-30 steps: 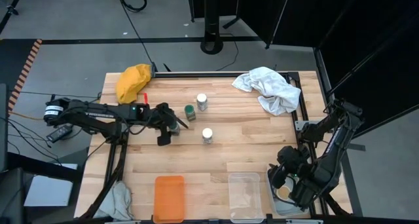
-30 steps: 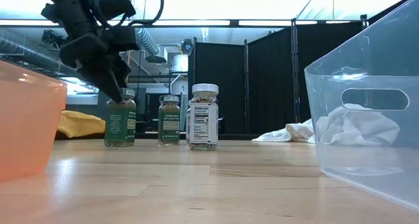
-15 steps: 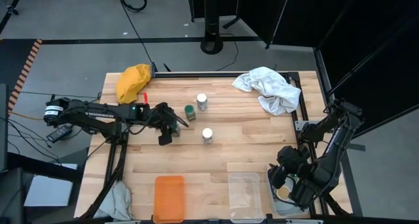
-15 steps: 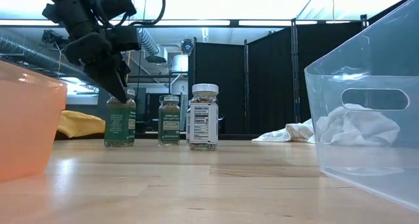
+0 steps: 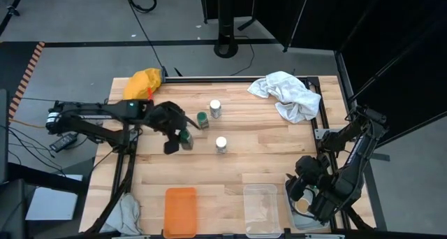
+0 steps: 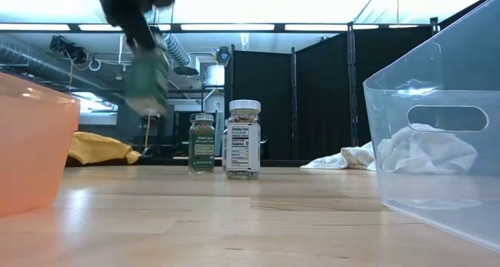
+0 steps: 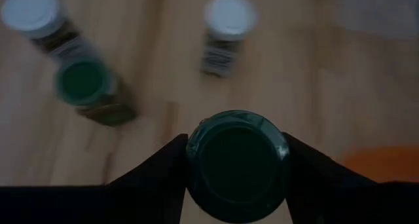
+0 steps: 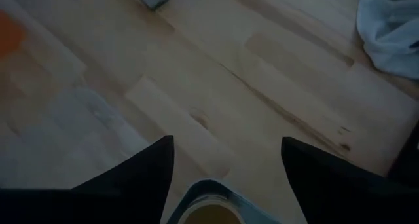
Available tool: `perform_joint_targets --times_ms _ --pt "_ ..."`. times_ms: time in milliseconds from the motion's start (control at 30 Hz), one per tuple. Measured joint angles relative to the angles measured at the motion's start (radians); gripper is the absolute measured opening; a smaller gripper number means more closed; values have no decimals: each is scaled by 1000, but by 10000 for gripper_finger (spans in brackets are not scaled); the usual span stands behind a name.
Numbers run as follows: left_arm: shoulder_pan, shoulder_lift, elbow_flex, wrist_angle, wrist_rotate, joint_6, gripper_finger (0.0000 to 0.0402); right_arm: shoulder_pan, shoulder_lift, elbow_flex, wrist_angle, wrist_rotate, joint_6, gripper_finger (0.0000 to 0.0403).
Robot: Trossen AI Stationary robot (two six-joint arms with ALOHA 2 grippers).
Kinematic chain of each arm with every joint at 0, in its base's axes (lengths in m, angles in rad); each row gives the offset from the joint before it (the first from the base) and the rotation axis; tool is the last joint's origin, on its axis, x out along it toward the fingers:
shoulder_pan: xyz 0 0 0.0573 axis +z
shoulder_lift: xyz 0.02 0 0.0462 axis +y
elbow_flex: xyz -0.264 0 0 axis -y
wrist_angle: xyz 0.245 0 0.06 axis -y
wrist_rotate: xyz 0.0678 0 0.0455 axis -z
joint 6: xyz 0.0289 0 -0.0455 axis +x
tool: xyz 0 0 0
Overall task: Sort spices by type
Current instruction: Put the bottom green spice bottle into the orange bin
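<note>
My left gripper (image 5: 178,135) is shut on a green-lidded spice jar (image 6: 147,80) and holds it up above the table. A second green-lidded jar (image 5: 202,119) and two white-lidded jars (image 5: 215,109) (image 5: 221,145) stand upright on their bases on the wood. My right gripper (image 8: 226,185) is open at the near right corner, over the grey tray (image 5: 300,221). A tan-topped round thing (image 8: 209,212) shows below its fingers; I cannot tell whether they touch it. My left gripper pinches the green lid (image 7: 196,152) between its two fingers, one on each opposite side. The fingers come from above and point down. The jar hangs below them, lifted clear of the table.
An orange tray (image 5: 181,211) and a clear tray (image 5: 260,209) lie along the near edge. A yellow cloth (image 5: 142,87) lies at the far left, a white cloth (image 5: 288,93) at the far right. Bare wood lies between the jars and the trays.
My left gripper has gone up with the green-lidded jar. The jar stood on the table beside the others and now hangs clear above them.
</note>
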Motion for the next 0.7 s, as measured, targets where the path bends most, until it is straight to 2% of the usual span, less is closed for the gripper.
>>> perform_joint_targets --times_ms 167,333,567,700 --pt "-71 -38 109 -122 6 -44 191 -6 0 0 0 7 -52 284" --pt "-173 -74 142 -138 -54 -241 191 -22 0 -1 0 25 -153 282" --pt "-409 -65 146 -118 -143 -481 191 -59 0 -1 0 139 -377 282" --pt "-543 -42 146 -77 -202 -580 191 -92 0 -1 0 178 -441 278"
